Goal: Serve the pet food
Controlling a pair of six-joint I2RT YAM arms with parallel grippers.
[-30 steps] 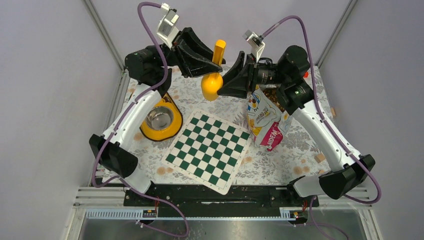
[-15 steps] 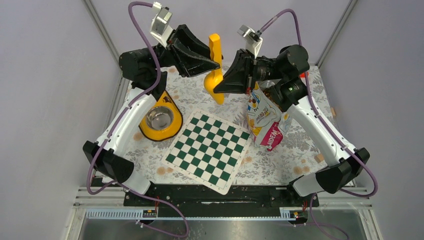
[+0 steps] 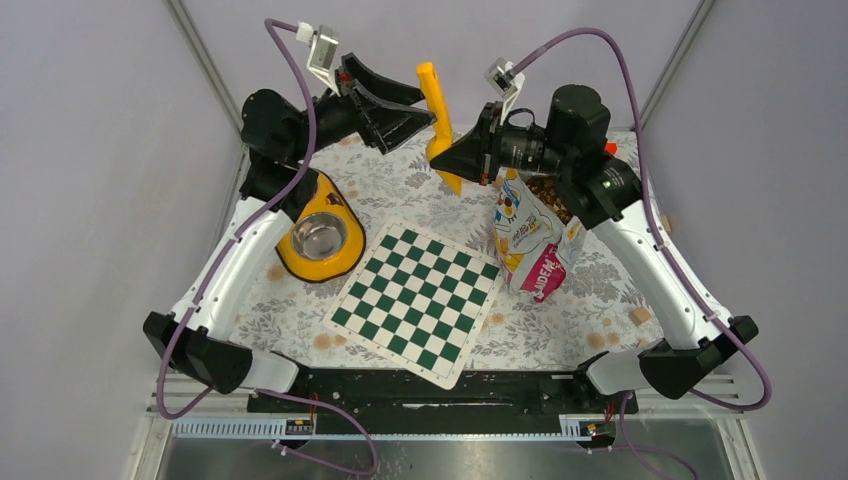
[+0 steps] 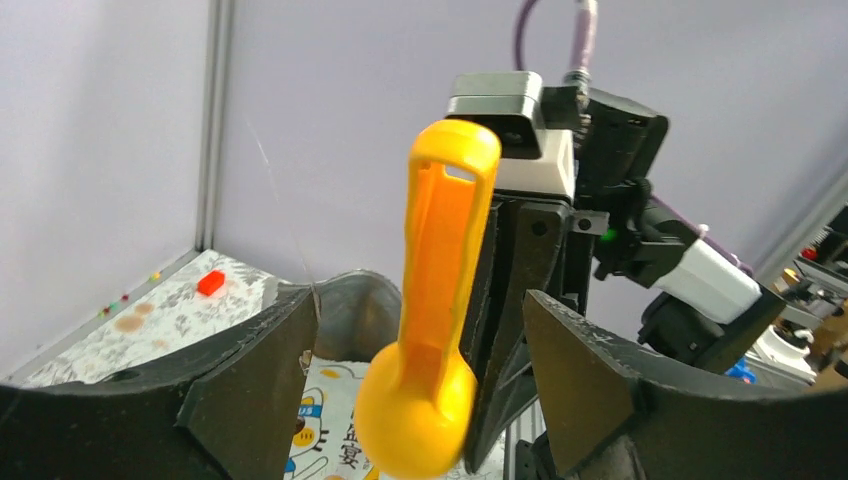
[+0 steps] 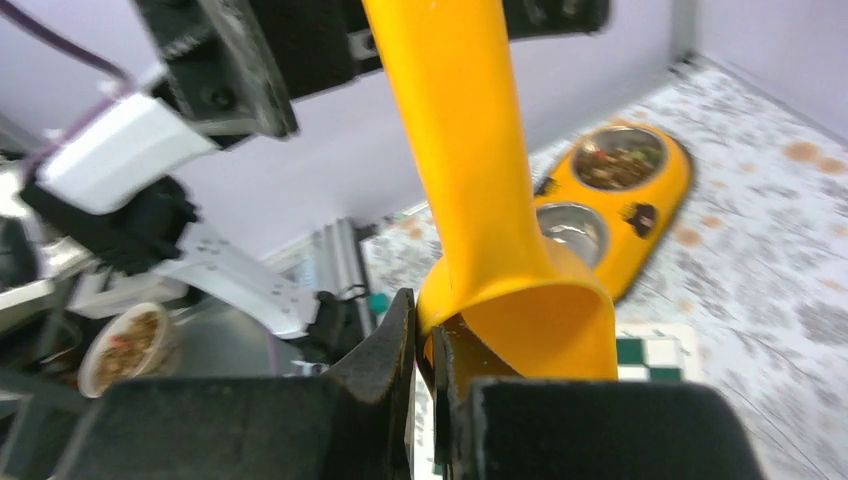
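Note:
A yellow scoop (image 3: 436,110) hangs in the air at the back of the table, handle up. My right gripper (image 3: 441,170) is shut on the rim of its bowl (image 5: 520,310), one finger inside and one outside. My left gripper (image 3: 424,108) is open, its fingers (image 4: 250,380) standing apart on either side of the scoop (image 4: 437,300) without touching it. Pet food (image 3: 550,190) shows in the open top of the printed bag (image 3: 530,240). More pet food (image 5: 615,165) fills the far cup of the yellow double feeder (image 5: 655,205); its near steel cup (image 3: 320,237) is empty.
A green-and-white chessboard (image 3: 418,300) lies in the middle. A red cube (image 4: 210,283) sits near the back wall. Tan wooden blocks (image 3: 640,315) lie at the right edge. The left arm hangs over the feeder's far cup in the top view.
My right gripper shut on the scoop's bowl. My left gripper then opened and let go of the handle. The scoop stayed in about the same place and its handle now leans left.

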